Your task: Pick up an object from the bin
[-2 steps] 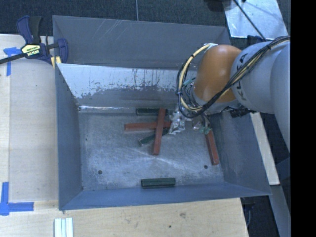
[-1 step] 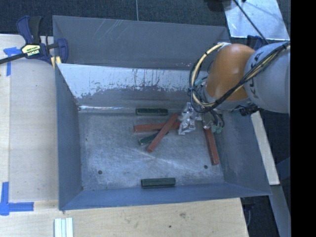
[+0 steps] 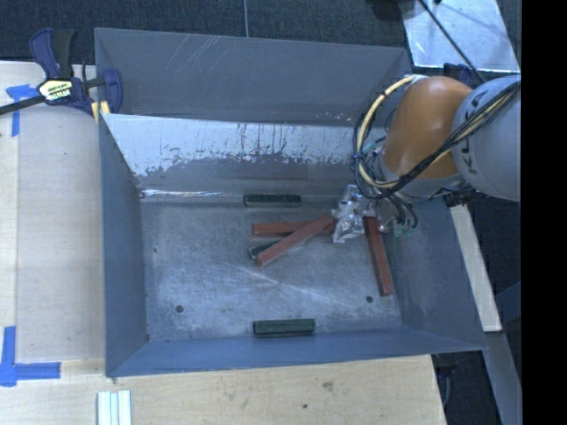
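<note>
Gripper: you see it low at the right end of the slanted brown stick.
Grip: you cannot tell whether it is open or closed.
Beside it: second brown stick.

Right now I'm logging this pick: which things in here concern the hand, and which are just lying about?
Likely in play:
- hand
- crossed red-brown sticks in the middle, their right ends at the hand
- lone red-brown stick just below the hand, at right

Lying about:
- upper dark bar, off to the hand's left
- lower dark bar, well away from it
</note>
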Motion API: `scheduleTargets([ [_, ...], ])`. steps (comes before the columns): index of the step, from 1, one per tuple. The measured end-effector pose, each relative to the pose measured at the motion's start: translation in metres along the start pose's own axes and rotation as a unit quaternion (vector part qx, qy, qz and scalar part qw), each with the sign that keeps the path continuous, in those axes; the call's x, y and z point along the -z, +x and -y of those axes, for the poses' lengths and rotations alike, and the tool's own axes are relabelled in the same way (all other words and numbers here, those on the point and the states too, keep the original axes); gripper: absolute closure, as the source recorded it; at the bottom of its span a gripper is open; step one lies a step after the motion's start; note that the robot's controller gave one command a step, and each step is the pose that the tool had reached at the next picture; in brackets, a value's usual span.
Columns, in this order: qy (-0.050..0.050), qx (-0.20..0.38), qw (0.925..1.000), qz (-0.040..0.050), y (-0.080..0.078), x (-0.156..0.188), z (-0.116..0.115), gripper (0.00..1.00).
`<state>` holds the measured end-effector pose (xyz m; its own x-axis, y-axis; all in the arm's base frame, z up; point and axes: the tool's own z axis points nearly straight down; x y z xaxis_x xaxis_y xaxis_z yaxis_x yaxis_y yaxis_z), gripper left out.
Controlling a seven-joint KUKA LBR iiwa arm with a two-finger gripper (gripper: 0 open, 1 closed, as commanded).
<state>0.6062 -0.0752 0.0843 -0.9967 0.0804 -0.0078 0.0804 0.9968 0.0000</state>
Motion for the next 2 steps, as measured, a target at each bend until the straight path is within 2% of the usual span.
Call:
scheduleTargets([
  [1, 0.000, 0.035, 0.9994, -0.0026, 0.013, 0.037, -0.018, 1.00],
  [2, 0.000, 0.039, 0.9993, -0.0012, 0.000, 0.192, -0.003, 1.00],
])
